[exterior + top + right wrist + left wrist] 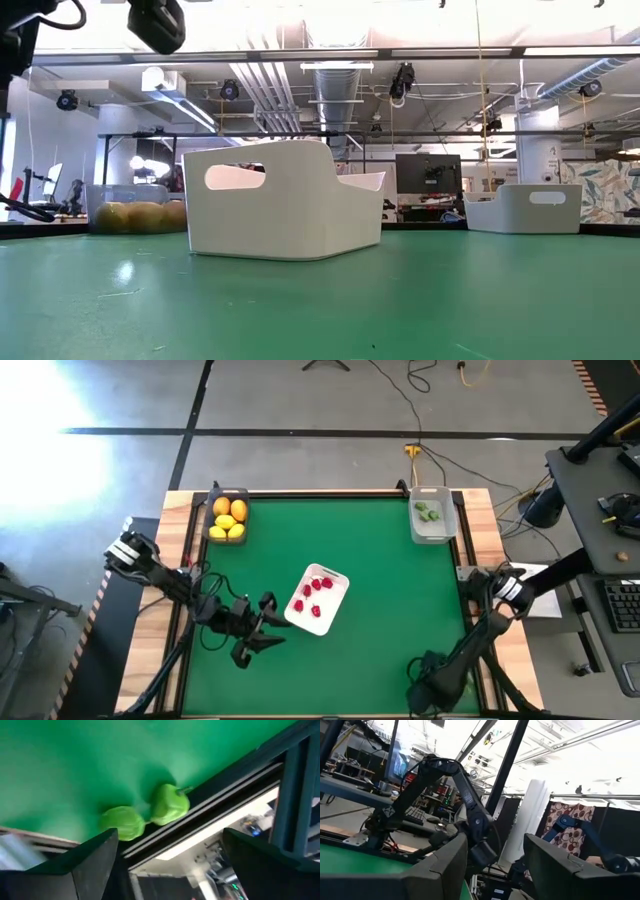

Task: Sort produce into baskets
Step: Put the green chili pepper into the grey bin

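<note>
**A:** Risk first. Your right gripper (170,870) has its fingers spread wide, gripping nothing. Two green pieces (121,822) lie just ahead of it on the green mat (75,760), touching each other and hard against the dark edge rail (210,815).

**B:** So what goes wrong?

**A:** If you close on both, one likely squirts out. If you come down off-centre, a finger may catch the rail, or nudge a piece along it or over it. They look lumpy and uneven, so I wouldn't expect them to roll much. Pick one and straddle it.

**B:** Where's that arm on the table?

**A:** From above, the right gripper (432,682) sits low at the near right corner, with the arm folded in from the right edge. The green pieces are hidden under it there. Their likely home, the clear bin (432,518), is at the far right corner, well apart and already holding green. That's a long carry, so a weak grip could drop the piece on the way.

**B:** And the left?

**A:** The left gripper (255,628) waits just beside the white tray (340,588) of red berries (313,595). Its fingers are apart and empty, and its camera looks across toward your right arm. Watch that it doesn't bump the tray.

**B:** And the rest?

**A:** Lemons (228,530) and oranges (230,509) sit in the dark bin (213,495) at the far left.
</note>
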Tool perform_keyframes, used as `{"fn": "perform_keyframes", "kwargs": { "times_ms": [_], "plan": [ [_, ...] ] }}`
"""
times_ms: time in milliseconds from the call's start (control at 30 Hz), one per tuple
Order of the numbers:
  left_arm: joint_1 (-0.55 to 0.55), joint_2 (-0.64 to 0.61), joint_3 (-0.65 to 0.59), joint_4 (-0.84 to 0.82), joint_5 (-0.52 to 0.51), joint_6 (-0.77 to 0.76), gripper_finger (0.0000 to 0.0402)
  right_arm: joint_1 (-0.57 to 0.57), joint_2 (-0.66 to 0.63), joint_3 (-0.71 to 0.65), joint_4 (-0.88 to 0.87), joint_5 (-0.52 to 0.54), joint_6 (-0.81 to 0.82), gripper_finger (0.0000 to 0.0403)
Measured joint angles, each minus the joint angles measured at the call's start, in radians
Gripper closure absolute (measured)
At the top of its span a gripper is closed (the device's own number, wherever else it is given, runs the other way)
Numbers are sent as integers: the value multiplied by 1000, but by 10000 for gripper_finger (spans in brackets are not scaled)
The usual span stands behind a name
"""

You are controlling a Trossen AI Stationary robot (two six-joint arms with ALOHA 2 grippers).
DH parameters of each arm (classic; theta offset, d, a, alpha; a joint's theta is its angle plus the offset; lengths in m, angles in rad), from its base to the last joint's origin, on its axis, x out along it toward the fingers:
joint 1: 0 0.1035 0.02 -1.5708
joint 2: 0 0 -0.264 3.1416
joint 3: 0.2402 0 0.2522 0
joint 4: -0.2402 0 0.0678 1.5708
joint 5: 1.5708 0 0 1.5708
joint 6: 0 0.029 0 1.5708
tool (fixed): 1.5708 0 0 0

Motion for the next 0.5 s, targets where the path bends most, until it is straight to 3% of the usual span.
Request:
{"fn": "perform_keyframes", "kwargs": {
  "times_ms": [500],
  "plan": [
    [-8,-2,0,-8,0,27,224,0,0,-184,198,-106,-25,96]
  ]
}}
